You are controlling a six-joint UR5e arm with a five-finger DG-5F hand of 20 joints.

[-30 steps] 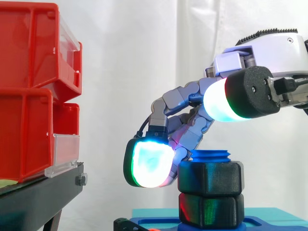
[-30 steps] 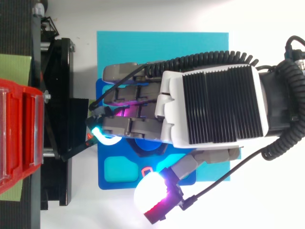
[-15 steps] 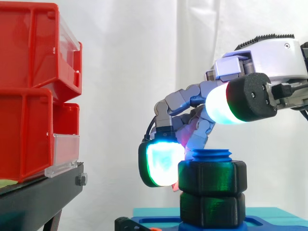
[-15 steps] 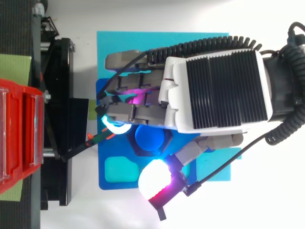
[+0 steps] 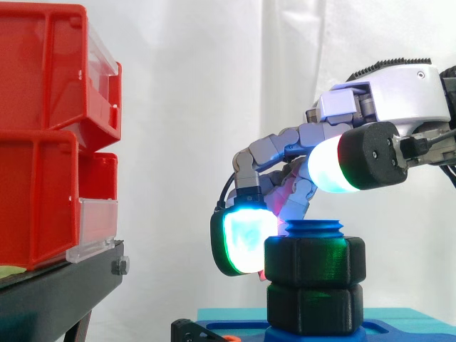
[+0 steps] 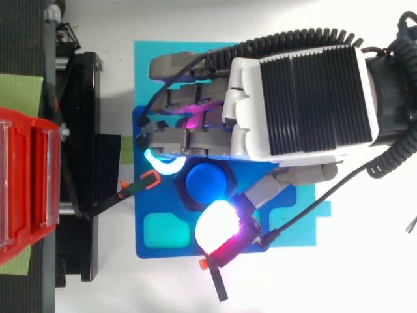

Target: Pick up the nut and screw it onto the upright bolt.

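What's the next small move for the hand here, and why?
Probably the hand should lower its thumb onto the nut to pinch it. The nut sits on the bolt, one fingertip is at its left face, but the thumb hangs clear above.

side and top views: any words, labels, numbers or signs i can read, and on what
None can be read.
The clear label holder on the red plastic bins looks blank.
The blue base plate and the black hexagonal nut show no print.
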